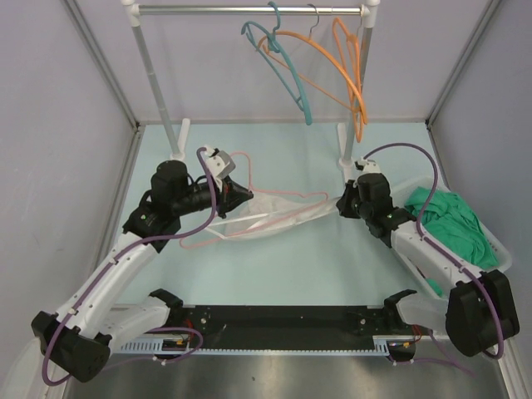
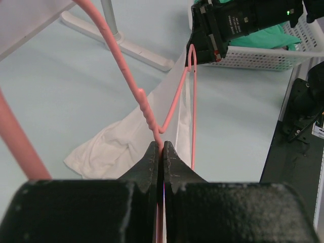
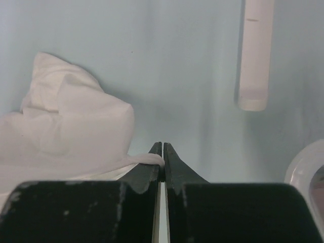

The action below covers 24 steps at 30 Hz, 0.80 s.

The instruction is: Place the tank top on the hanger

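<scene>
Left gripper: fingers pinched shut on the thin, smooth pink plastic rod of the hanger, of triangular outline; right gripper: fingers closed on a narrow white strap of the tank top; its thin, crumpled fabric is stretched above the pale blue table between the grippers, against the hanger; white mesh basket holds a green garment.

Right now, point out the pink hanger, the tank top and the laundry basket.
pink hanger (image 2: 147,110), left wrist view, ridged shoulder arm.
tank top (image 3: 76,126), right wrist view, bunched white fabric.
laundry basket (image 2: 253,59), left wrist view, white mesh wall.
</scene>
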Available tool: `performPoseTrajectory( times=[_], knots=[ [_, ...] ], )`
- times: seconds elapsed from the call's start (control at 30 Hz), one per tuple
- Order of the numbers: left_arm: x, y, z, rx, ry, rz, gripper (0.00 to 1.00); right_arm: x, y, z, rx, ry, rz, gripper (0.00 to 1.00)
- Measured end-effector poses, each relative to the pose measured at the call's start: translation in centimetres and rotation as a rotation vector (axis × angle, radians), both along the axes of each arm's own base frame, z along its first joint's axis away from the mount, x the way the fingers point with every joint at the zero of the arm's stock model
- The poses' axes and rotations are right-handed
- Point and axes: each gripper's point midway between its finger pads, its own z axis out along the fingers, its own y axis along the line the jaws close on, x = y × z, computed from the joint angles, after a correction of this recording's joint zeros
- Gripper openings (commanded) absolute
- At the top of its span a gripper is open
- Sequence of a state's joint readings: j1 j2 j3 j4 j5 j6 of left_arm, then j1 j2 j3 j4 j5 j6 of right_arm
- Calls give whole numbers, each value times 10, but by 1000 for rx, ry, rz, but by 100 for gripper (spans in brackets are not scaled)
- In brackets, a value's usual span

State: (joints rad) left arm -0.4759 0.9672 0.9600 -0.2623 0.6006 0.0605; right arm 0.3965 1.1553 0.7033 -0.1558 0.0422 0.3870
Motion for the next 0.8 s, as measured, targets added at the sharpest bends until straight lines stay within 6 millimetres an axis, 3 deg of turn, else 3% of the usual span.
performPoseTrajectory(
  times=[0.43, 0.8],
  knots=[
    [0, 0, -2, 1, 1, 0, 2, 22, 2, 43, 23, -66, 48, 11],
    [5, 3, -3, 9, -4, 31, 2, -6, 10, 80, 56, -80, 159, 8]
  ],
)
